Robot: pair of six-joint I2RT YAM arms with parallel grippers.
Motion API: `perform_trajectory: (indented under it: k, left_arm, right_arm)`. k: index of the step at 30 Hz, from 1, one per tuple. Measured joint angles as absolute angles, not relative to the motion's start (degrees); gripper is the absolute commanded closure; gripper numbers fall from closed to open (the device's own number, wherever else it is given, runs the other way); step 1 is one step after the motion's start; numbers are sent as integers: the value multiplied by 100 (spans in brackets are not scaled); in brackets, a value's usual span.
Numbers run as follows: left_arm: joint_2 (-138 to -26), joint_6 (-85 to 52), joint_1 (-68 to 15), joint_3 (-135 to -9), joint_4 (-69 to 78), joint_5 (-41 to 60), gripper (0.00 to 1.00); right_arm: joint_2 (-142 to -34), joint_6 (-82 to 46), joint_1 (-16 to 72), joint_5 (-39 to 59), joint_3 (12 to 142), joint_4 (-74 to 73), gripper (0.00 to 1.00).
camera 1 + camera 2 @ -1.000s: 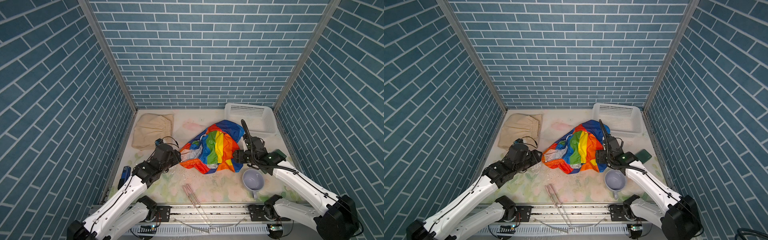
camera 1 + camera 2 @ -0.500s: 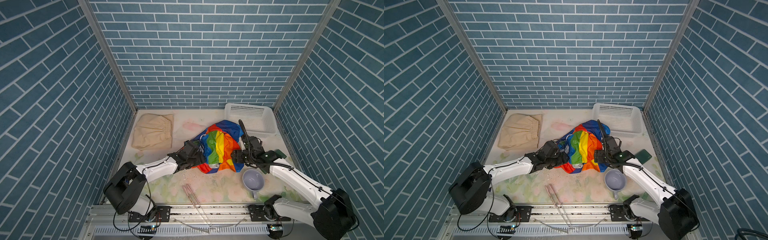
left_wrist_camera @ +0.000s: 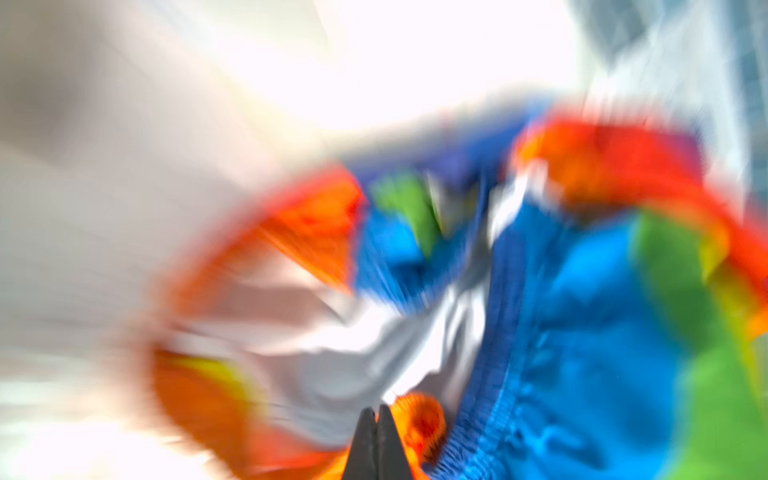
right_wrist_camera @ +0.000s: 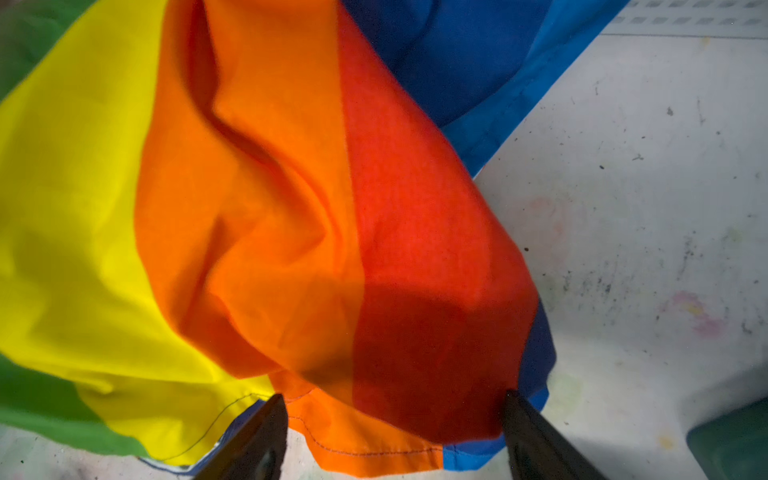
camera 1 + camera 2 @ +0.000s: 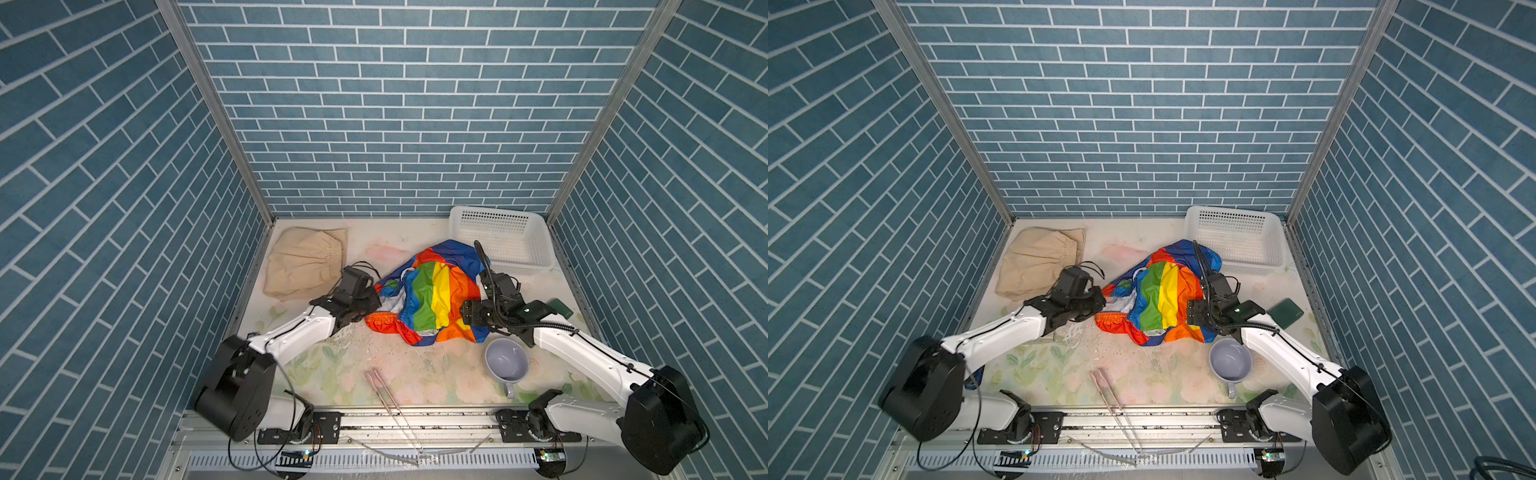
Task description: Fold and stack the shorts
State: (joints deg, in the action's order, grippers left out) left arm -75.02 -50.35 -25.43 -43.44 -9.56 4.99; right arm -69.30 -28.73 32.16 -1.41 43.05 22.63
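Observation:
The rainbow-striped shorts lie crumpled at the middle of the table. The beige shorts lie flat at the back left, untouched. My left gripper is at the rainbow shorts' left edge, by the orange gathered waistband and white lining. Its tips are shut together, and the blurred wrist view shows no cloth between them. My right gripper stands open at the shorts' right side. Its fingers straddle the orange and red hem.
A white perforated basket stands at the back right, touching the shorts' blue end. A grey mug sits just in front of my right gripper. A dark green object lies right of it. A pair of tongs lies near the front edge.
My left arm swung in from the left, reached onto the rainbow shorts, then drew back to their left edge, and its gripper closed. The right gripper has barely moved.

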Motion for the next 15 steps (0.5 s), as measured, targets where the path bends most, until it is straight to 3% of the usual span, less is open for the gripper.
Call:
perform_trajectory:
  k: [4,8,10,12,15]
  left_arm:
    - [-6593,-4584,-2075,-4445,-1584,169,100]
    - [-6543,-4366,-1962,-4412,-1824,172,97]
    - [-6733,-4313,-1962,-4281,-1761,329,68]
    - [-6947,-4397,-1962,-4088,-1605,510,47]
    - [-7242,-4512,-1962,-3765,-1376,738,31]
  right_arm:
    - [-7150,-2886,3208,-23,4303,2163,20]
    - [-7188,-2989,3205,78,4300,2018,14]
    - [-7260,-3028,3203,163,4298,1848,14]
    - [-7507,-3026,3218,311,4333,1743,14]
    - [-8204,-3046,3382,464,4523,1695,15]
